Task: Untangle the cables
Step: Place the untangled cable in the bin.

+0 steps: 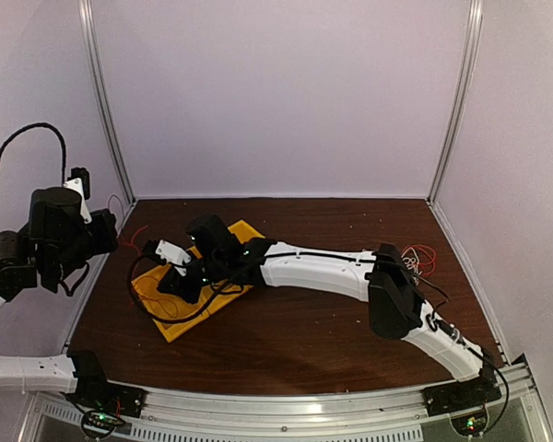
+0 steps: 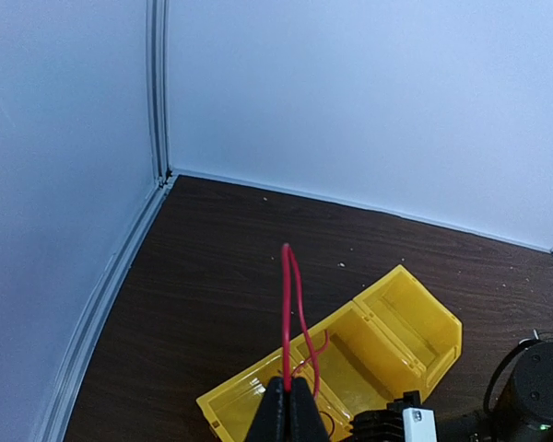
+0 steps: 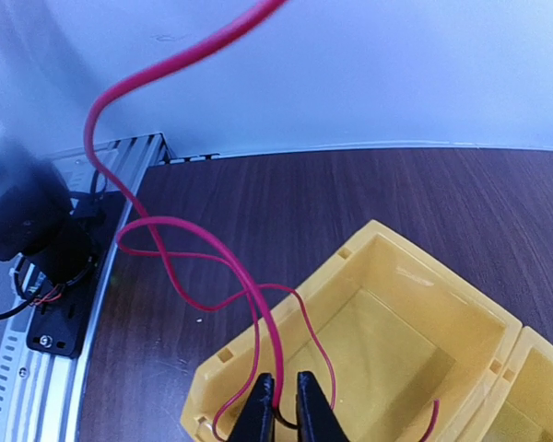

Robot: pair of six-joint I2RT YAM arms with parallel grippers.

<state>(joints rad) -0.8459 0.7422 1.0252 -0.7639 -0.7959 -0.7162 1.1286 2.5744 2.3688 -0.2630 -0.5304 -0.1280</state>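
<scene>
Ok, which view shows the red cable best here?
Right wrist: the red cable loops clearly from the top edge down to the right gripper over the yellow bin. Left wrist shows one short loop; top external only faint traces.

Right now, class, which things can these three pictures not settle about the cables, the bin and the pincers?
- Top view: the inside of the yellow bin, covered by the right arm.
- Top view: the cable heap, too small to separate strands.
- Right wrist view: the far end of the red cable, cut off by the top edge.
- Right wrist view: whether the right pincer grips it; the contact hides between its jaws.
</scene>
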